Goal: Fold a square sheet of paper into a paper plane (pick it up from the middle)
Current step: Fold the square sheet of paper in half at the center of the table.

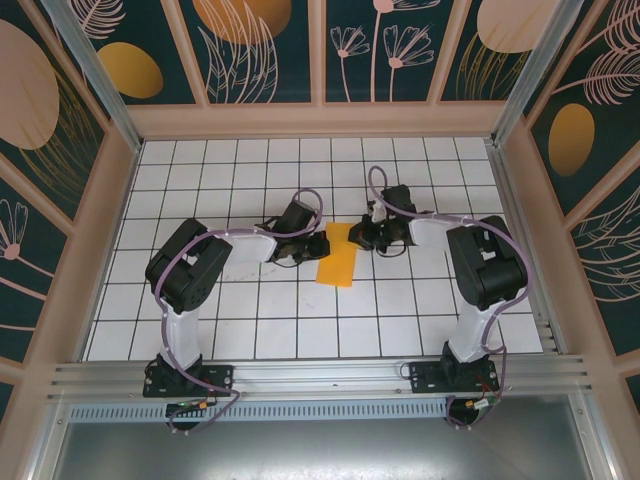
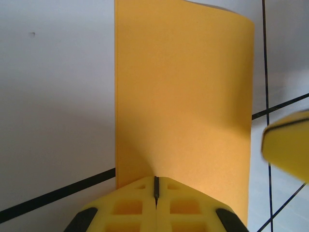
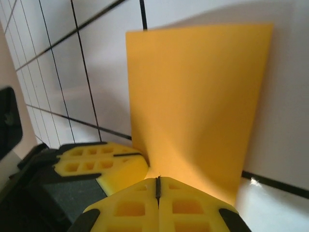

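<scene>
Reaching inward from their bases on the aluminium rail (image 1: 320, 378), both arms bent at the elbow and met over the middle of the table (image 1: 250, 320). The left gripper (image 1: 320, 246) pointed right and the right gripper (image 1: 361, 236) pointed left, their tips close together with the square sheet of paper (image 1: 338, 258) between them.

In the left wrist view the yellow fingers (image 2: 130, 205) were pressed together with only a thin dark seam between them. The sheet's near edge ran into that seam, so the left jaws were clamped on the paper. The right wrist view gave the same: yellow fingers (image 3: 125, 208) closed tight, with the sheet's lower edge caught at their tips. The left gripper's fingers lay just beside them, low on the left of that view.

The sheet appeared as a tall orange-yellow rectangle; whether it was one layer or two I could not tell. It rose away from each pair of fingers, its far edge slightly curved, and cast a soft shadow on the tiles behind. From above it sat at a slant, one long side toward each gripper.

The table was white with a black grid of square tiles. Pale-framed walls (image 1: 260, 50) with dark teal panels of orange discs and leaf drawings enclosed it on three sides.
</scene>
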`<state>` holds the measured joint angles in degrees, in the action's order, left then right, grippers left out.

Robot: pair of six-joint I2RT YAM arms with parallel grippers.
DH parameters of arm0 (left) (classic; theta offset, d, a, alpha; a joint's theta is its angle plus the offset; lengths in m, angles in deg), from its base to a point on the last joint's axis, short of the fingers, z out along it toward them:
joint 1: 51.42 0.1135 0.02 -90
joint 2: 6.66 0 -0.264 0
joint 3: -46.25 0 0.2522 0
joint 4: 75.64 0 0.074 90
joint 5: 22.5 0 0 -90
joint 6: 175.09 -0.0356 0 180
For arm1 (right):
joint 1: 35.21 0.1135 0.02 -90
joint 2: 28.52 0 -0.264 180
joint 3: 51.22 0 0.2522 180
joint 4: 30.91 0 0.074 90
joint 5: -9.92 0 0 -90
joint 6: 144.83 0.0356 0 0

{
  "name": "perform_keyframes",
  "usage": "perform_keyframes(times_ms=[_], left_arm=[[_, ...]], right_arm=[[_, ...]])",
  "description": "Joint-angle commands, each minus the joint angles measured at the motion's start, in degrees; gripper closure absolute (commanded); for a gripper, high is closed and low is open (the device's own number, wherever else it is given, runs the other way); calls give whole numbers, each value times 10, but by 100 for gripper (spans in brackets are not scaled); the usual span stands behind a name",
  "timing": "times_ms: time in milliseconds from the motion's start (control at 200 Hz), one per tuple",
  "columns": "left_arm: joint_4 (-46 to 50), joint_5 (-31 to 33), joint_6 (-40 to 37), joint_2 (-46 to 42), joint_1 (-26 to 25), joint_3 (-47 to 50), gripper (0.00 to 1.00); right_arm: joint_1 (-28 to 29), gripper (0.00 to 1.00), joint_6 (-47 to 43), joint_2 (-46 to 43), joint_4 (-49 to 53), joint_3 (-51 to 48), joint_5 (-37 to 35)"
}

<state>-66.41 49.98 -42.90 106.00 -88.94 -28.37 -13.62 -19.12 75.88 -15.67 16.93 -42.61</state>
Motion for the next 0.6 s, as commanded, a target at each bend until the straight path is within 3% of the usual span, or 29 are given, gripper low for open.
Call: perform_keyframes(times_ms=[0,285,595], left_arm=[[67,34,-11,15,2,25,100],[68,33,-12,17,2,22,100],[66,33,-11,17,1,24,100]], right_arm=[[7,100,13,-1,-21,-29,0],[8,100,12,13,-29,-69,-21],[21,100,8,-70,-24,-73,6]])
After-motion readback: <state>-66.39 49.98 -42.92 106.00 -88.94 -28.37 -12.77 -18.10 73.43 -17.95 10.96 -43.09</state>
